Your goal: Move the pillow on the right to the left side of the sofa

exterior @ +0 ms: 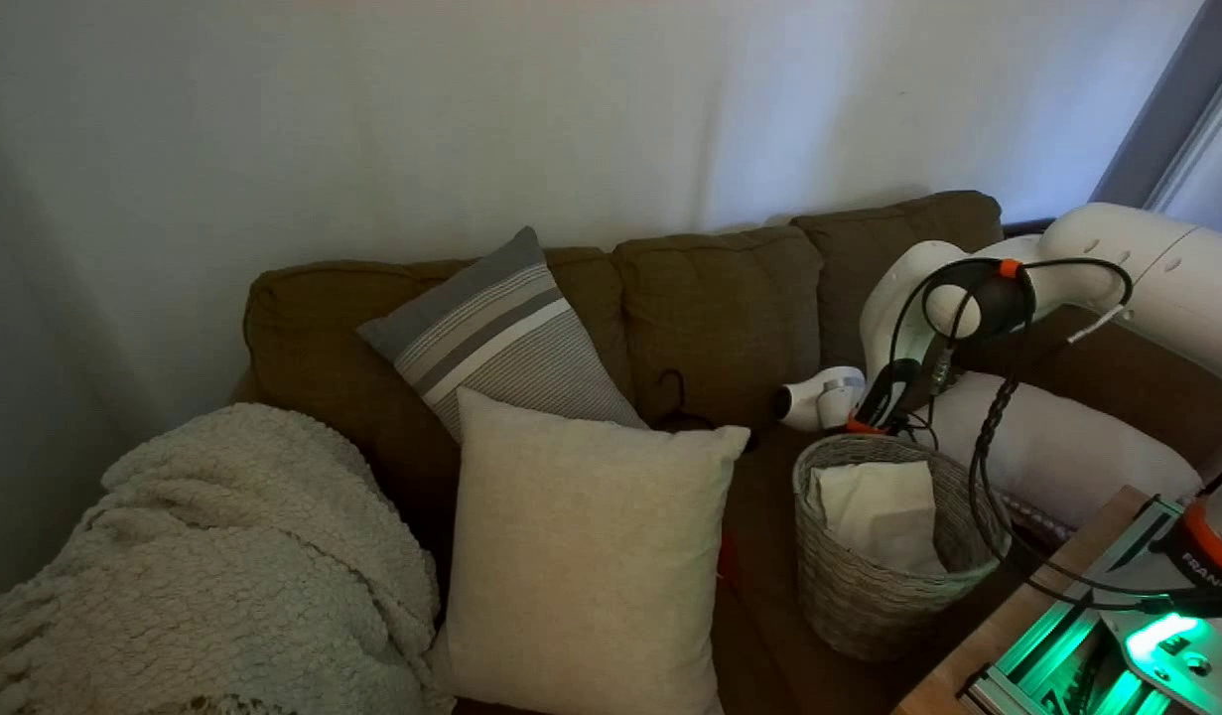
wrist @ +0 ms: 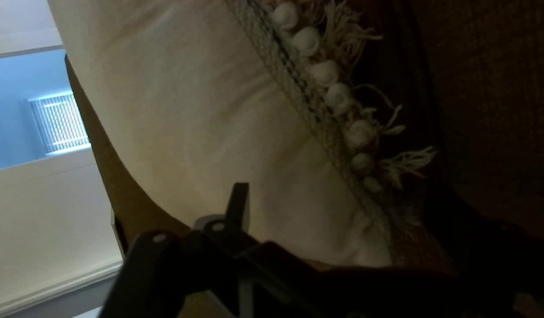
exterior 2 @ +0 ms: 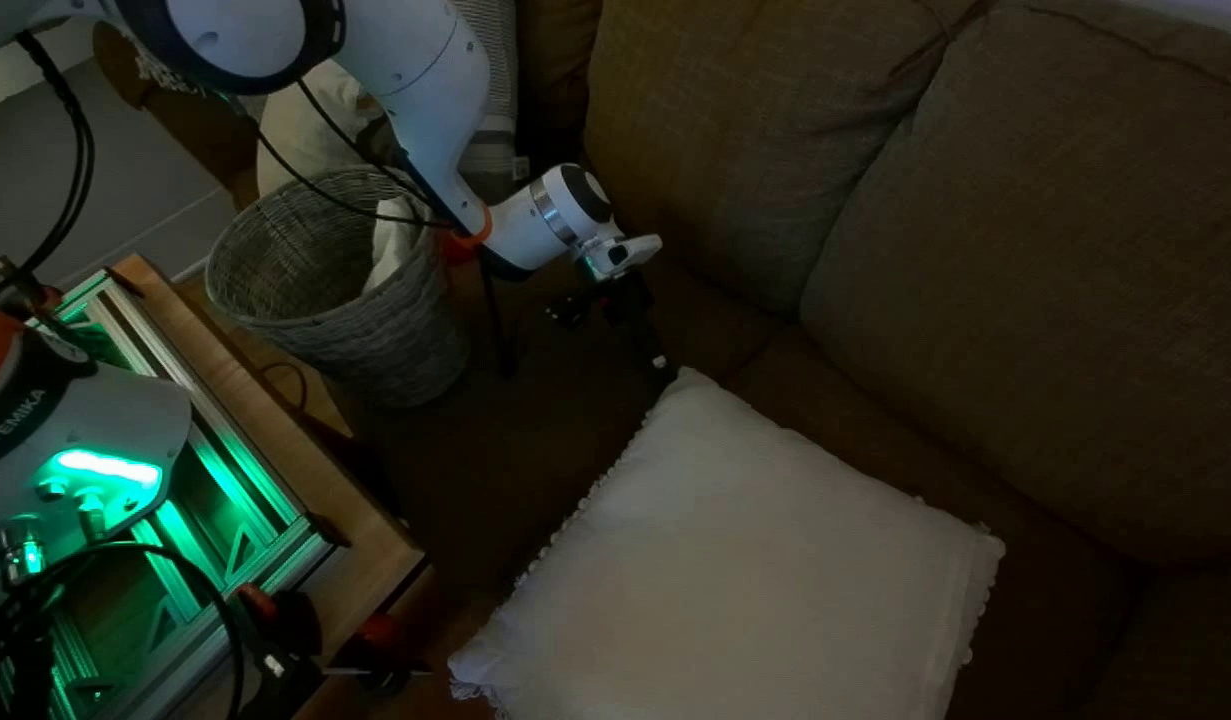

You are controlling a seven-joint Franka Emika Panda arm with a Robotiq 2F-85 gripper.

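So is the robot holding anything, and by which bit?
Nothing looks held: the gripper seems open, its jaws apart at one corner of the cream pompom-fringed pillow. I can't tell if they touch it.

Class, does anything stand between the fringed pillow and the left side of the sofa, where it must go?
No: the woven basket stands by the robot's base, not between the fringed pillow and the left side of the sofa. A plain cream pillow and a striped grey pillow occupy that side.
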